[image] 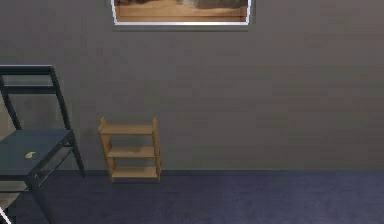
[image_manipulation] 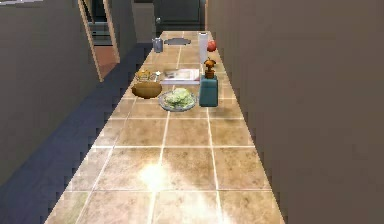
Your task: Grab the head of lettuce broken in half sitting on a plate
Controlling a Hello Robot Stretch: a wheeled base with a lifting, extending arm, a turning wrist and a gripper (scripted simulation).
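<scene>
Forward view — you have a dark chair [image: 35, 150] at the left, a small wooden shelf [image: 130, 150] against the wall, and a framed picture [image: 180, 10] above.
Arm side view — tiled counter [image_manipulation: 170, 160]: lettuce [image_manipulation: 179, 97] on a glass plate [image_manipulation: 177, 108], between a brown loaf of bread and a teal bottle [image_manipulation: 208, 92].
Claw: you cannot tell its state.

Base: parked at the near end of the bench [image_manipulation: 190, 150], close against it.
Arm side: turned square to the bench, whose length runs straight out from that flank.
Front: pointed crosswise to the bench's run, toward a grey wall [image: 260, 100].
</scene>
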